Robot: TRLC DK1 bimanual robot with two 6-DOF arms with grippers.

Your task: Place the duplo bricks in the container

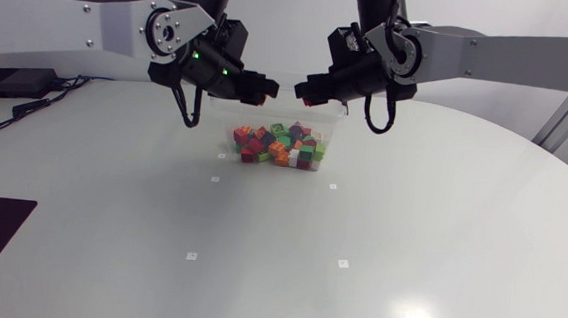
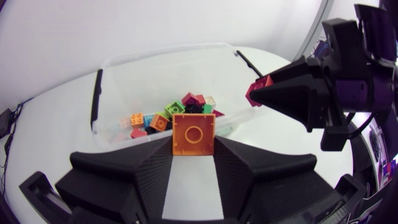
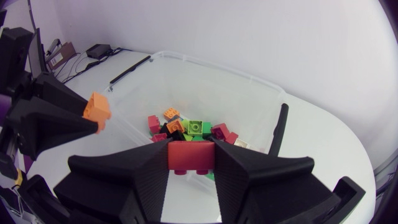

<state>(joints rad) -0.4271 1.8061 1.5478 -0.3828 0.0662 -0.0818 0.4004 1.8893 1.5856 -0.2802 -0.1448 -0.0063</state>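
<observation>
Obs: left claw (image 2: 193, 149) clamped on orange brick (image 2: 193, 132), right claw (image 3: 191, 167) on red brick (image 3: 191, 154). Both hang above container (image 2: 155, 55) on tabletop (image 1: 408, 248), likely for release onto pile (image 1: 278, 147) inside.

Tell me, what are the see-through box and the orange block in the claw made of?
The container looks like thin, glossy clear plastic: the bricks inside show through its wall. The orange duplo brick looks like hard moulded plastic, smooth with a slight sheen and crisp edges, though sight alone can't confirm it.
</observation>
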